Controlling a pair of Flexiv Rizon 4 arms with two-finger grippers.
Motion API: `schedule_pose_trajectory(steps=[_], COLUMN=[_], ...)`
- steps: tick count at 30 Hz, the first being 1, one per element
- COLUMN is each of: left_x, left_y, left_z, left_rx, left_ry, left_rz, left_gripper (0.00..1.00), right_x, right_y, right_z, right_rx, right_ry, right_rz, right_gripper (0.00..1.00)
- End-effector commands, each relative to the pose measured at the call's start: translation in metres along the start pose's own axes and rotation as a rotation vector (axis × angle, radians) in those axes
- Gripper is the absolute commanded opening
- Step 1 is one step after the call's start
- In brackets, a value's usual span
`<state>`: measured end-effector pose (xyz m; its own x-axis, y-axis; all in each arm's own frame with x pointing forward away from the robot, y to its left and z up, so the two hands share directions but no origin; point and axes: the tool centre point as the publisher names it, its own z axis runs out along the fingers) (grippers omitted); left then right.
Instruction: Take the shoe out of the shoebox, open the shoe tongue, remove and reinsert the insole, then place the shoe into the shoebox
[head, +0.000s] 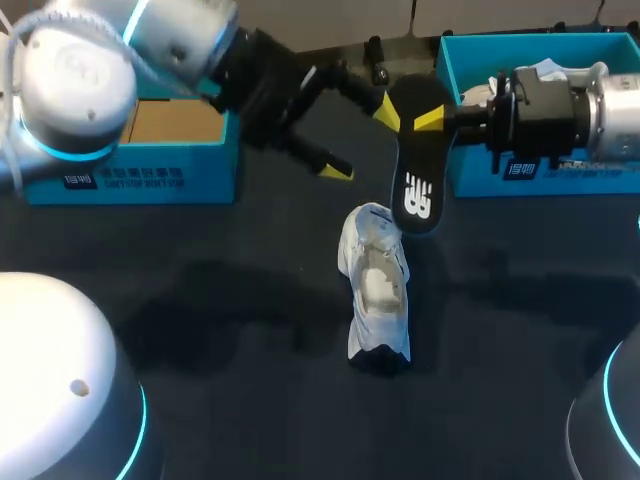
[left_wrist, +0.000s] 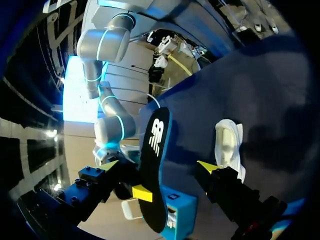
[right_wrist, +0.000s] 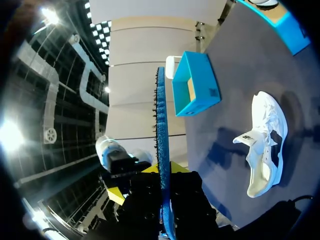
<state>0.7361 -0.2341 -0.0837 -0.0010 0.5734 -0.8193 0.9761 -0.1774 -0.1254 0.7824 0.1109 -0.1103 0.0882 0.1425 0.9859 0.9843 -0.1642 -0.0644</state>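
A: Surface?
B: Dark table. Left blue box at the far left, open, brown inside. Right blue box at the far right. White shoe lies on the table between them, nearer me, outside both.
A: Insole?
B: Black insole is out of the shoe, in the air over the shoe's far end. Right gripper pinches its upper part.
A: Other arm?
B: Left gripper is spread wide with the insole just beyond its fingertips. Contact can't be judged.
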Motion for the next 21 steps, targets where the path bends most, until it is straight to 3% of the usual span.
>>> schedule_pose_trajectory(steps=[1,9,21], left_x=[-0.012,-0.022,-0.022], left_y=[0.005,0.011,0.011], left_z=[-0.006,-0.016,-0.016], left_rx=[0.003,0.013,0.013], left_ry=[0.321,0.52,0.52], left_rz=[-0.039,-0.105,-0.105], left_gripper=[1.0,1.0,1.0], right_x=[-0.002,-0.006,-0.009], right_y=[0.0,-0.003,0.003], right_z=[0.006,0.01,0.016], right_rx=[-0.006,0.0,0.012], right_ry=[0.008,0.005,0.002], right_rz=[-0.005,-0.007,-0.015], right_gripper=[0.0,0.0,0.0])
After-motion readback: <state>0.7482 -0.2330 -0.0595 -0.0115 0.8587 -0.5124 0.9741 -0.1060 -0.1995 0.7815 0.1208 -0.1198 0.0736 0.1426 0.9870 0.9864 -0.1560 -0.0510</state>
